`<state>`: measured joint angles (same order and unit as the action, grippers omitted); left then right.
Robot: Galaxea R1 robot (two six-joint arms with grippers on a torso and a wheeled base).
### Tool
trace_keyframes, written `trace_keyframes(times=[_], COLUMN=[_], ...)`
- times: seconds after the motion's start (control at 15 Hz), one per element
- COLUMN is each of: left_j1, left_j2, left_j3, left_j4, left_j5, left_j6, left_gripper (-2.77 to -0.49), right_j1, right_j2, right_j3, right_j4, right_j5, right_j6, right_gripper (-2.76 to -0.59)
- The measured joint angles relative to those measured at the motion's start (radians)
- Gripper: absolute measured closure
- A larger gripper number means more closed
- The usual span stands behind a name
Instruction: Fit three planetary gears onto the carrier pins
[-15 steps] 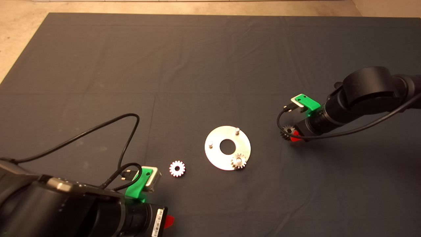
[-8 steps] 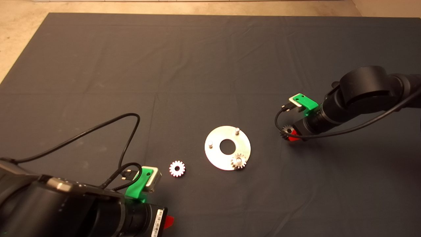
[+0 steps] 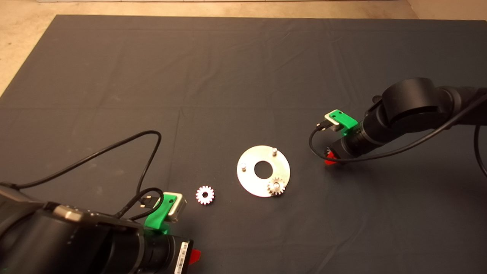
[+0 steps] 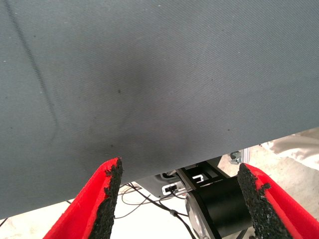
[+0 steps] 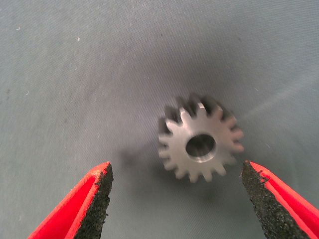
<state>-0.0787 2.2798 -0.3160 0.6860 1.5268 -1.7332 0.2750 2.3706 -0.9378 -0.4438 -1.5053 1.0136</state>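
Note:
The shiny round disc (image 3: 249, 180) lies mid-mat with three carrier pins. Two pins (image 3: 274, 151) (image 3: 244, 166) are bare. One planetary gear (image 3: 276, 187) sits on the near pin. A second gear (image 3: 205, 195) lies loose on the mat left of the disc. My right gripper (image 3: 329, 159) is low over the mat right of the disc and hides the third gear in the head view. In the right wrist view that gear (image 5: 199, 144) lies flat on the mat between the open fingers of the right gripper (image 5: 177, 170), untouched. My left gripper (image 3: 194, 255) is parked at the lower left and, in the left wrist view (image 4: 180, 169), is open and empty.
A black cable (image 3: 114, 148) loops over the mat from the left arm. The dark mat (image 3: 228, 76) is creased, with bare floor beyond its far and left edges. The left wrist view shows the mat's edge and equipment (image 4: 214, 204) on the floor.
My right arm has moved left toward the disc. The third gear, which showed at its fingertips in the head view, is now hidden under the gripper. The left arm has not moved.

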Motion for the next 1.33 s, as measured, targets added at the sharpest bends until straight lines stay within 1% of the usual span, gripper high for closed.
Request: trace_keyframes(times=[0.13, 0.2, 0.27, 0.33, 0.4, 0.47, 0.73, 0.87, 0.93, 1.13, 1.2, 1.33], left_j1=[0.000, 0.000, 0.000, 0.000, 0.000, 0.000, 0.000, 0.000, 0.000, 0.000, 0.000, 0.000], left_j2=[0.000, 0.000, 0.000, 0.000, 0.000, 0.000, 0.000, -0.001, -0.003, -0.012, -0.011, -0.011], left_j3=[0.000, 0.000, 0.000, 0.000, 0.000, 0.000, 0.000, 0.000, 0.000, 0.000, 0.000, 0.000], left_j4=[0.000, 0.000, 0.000, 0.000, 0.000, 0.000, 0.000, 0.000, 0.000, 0.000, 0.000, 0.000], left_j5=[0.000, 0.000, 0.000, 0.000, 0.000, 0.000, 0.000, 0.000, -0.001, 0.000, 0.000, 0.000], left_j6=[0.000, 0.000, 0.001, 0.002, 0.003, 0.003, 0.003, 0.004, 0.005, 0.006, 0.006, 0.007], left_gripper=[-1.62, -1.62, -1.62, -1.62, -1.62, -1.62, -1.62, -1.62, -1.62, -1.62, -1.62, -1.62], right_j1=[-0.010, -0.012, -0.015, -0.020, -0.024, -0.027, -0.028, -0.028, -0.028, -0.028, -0.028, -0.028], right_j2=[0.000, 0.000, 0.000, 0.000, 0.001, 0.001, 0.001, 0.000, -0.001, -0.001, -0.002, -0.002], right_j3=[-0.012, -0.021, -0.029, -0.035, -0.039, -0.043, -0.070, -0.085, -0.086, -0.088, -0.088, -0.088], right_j4=[0.001, 0.001, 0.001, 0.001, 0.001, 0.001, 0.001, 0.001, 0.001, 0.001, 0.001, 0.001], right_j5=[0.002, 0.006, 0.019, 0.027, 0.030, 0.032, 0.033, 0.037, 0.044, 0.048, 0.053, 0.071], right_j6=[0.000, 0.000, 0.000, 0.000, -0.001, -0.003, -0.011, -0.023, -0.025, -0.026, -0.026, -0.026], right_gripper=[-1.90, -1.90, -1.90, -1.90, -1.90, -1.90, -1.90, -1.90, -1.90, -1.90, -1.90, -1.89])
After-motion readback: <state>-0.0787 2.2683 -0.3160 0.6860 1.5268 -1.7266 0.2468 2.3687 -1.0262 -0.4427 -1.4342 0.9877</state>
